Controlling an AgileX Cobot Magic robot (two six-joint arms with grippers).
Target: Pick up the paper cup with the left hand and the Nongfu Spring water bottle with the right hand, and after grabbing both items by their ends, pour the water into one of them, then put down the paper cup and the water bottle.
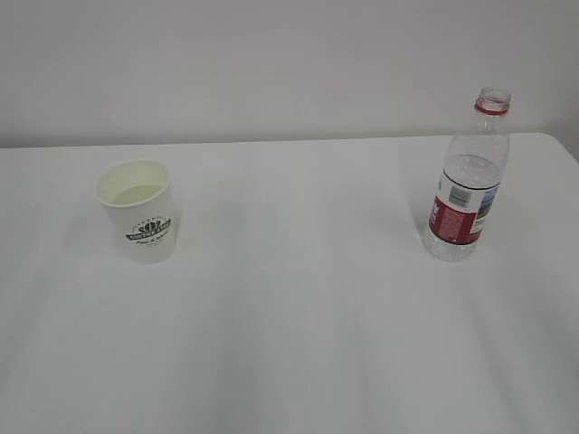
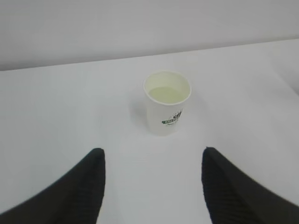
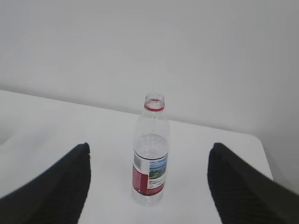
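With both claws open and empty, I judged the paper cup (image 2: pixel 167 102) light and crushable, the ribbed water bottle (image 3: pixel 150 151) slippery.

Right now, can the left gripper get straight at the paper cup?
Probably yes. The left gripper is open and empty, and the paper cup stands upright ahead of it, centred between its fingers, with only bare table in between. The water bottle stands well off to the side.

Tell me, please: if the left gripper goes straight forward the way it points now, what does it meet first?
Most likely the paper cup. It stands upright on the table, ahead of the open left gripper and roughly centred between its fingers, with nothing visible in between.
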